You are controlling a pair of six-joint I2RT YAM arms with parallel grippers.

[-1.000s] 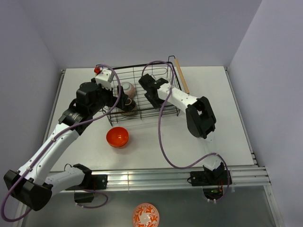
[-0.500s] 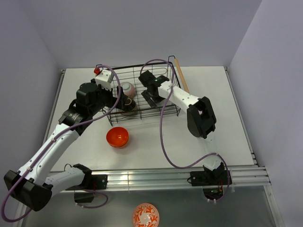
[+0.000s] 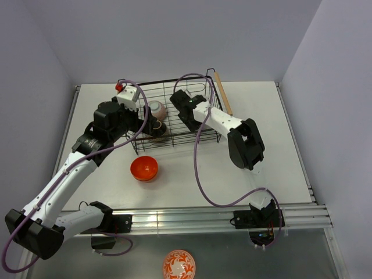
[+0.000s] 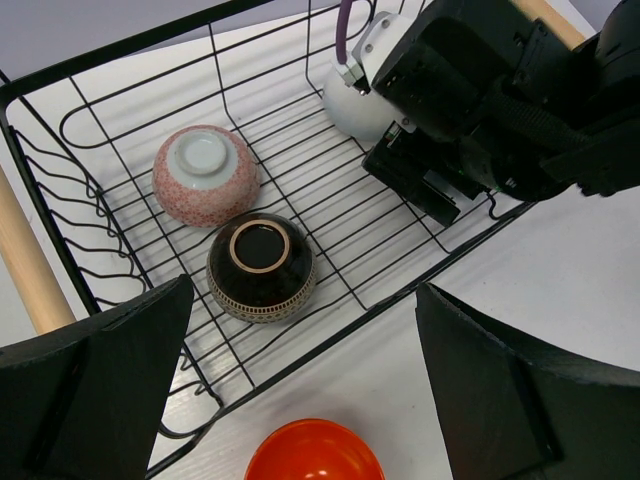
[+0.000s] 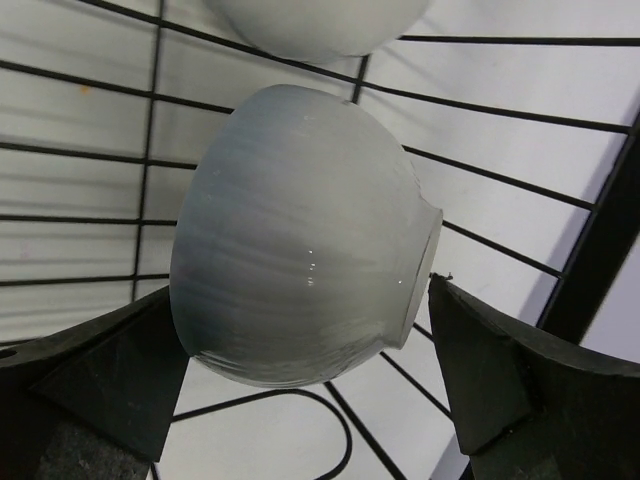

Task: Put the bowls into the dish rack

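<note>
Though small and probably light, treat as glazed, slick and brittle against wire; pinch across the rim wall, one finger inside, one outside. Find nearest the orange bowl [image 3: 144, 168], upright on the table [image 3: 261, 116], at seven o'clock outside the rack [image 4: 100, 58]. Beyond, see the left gripper [image 4: 305, 300] spread wide, empty. Inside the rack, note the dark bowl [image 4: 261, 267] and, at eleven o'clock just beside it, the pink bowl [image 4: 205, 175], both upside down. Farther, toward two o'clock, find a white bowl [image 5: 300, 240] on its side between the right gripper's [image 5: 305, 295] wide-set fingers; cannot tell whether pinched. Another white bowl [image 5: 315, 20] beyond.
</note>
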